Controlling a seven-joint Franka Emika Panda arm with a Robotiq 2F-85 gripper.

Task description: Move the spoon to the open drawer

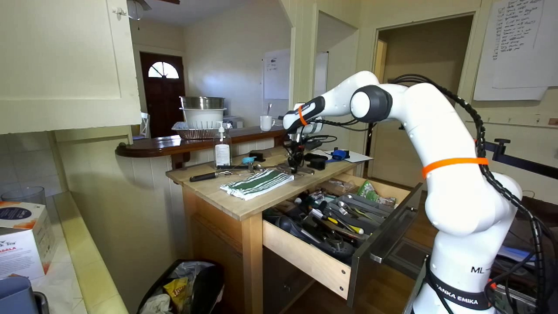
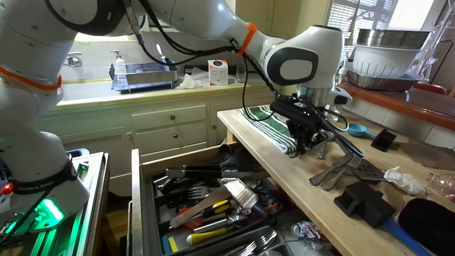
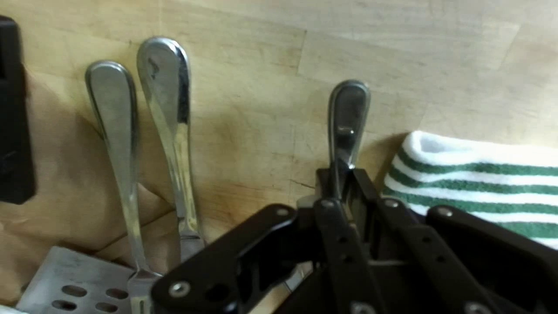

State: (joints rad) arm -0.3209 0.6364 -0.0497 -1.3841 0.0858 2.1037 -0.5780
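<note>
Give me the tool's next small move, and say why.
Probably a short, straight lift. In the wrist view the tool looks closed on what is likely the spoon, its far end hidden. The striped towel lies close beside it and the open drawer sits lower than the worktop, so rising first should help clear towel and edge.

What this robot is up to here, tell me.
A robot arm has its gripper closed on the handle of what looks to be the spoon, near a green-and-white towel on the wooden tabletop; the other end cannot be made out. Whether the spoon is off the wood is hard to tell. It has not yet reached the open drawer below, which holds other kitchen tools.
</note>
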